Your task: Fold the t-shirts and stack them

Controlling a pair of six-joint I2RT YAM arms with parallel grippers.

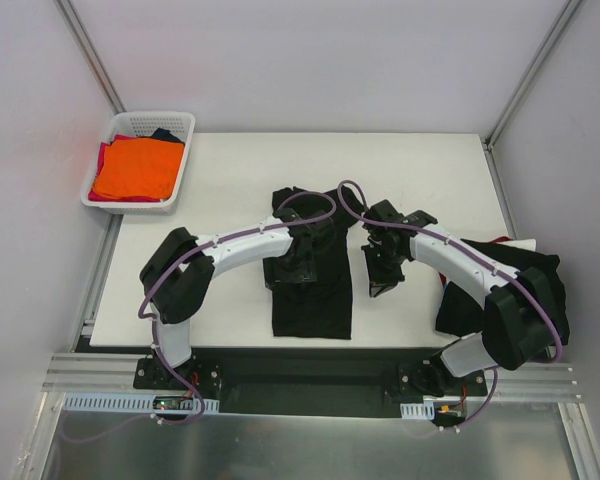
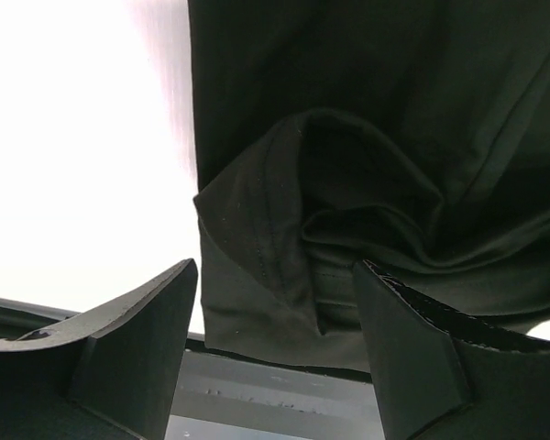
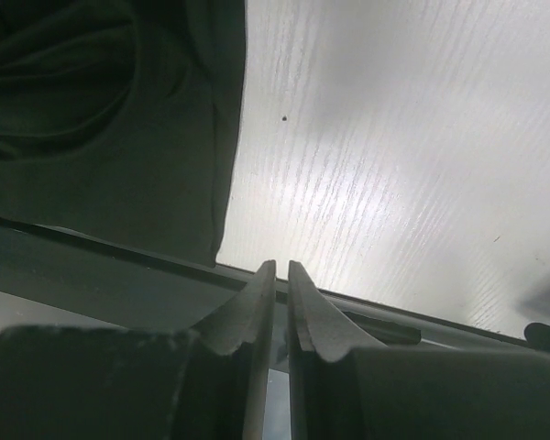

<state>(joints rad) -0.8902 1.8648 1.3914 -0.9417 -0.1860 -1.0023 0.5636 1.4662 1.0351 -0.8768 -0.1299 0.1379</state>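
Left end effector (image 2: 275,275): fingers wide apart, gripping nothing, poised over a turned-up fold of the black t-shirt (image 1: 315,310). This shirt lies partly folded at the centre of the table (image 1: 430,170), reaching toward the near edge. Right end effector (image 3: 281,268): fingers drawn together, empty, over bare table just right of that shirt. Pile of dark t-shirts (image 1: 458,312) at the right edge. Far left corner: white basket (image 1: 185,125) holding an orange t-shirt (image 1: 135,168).
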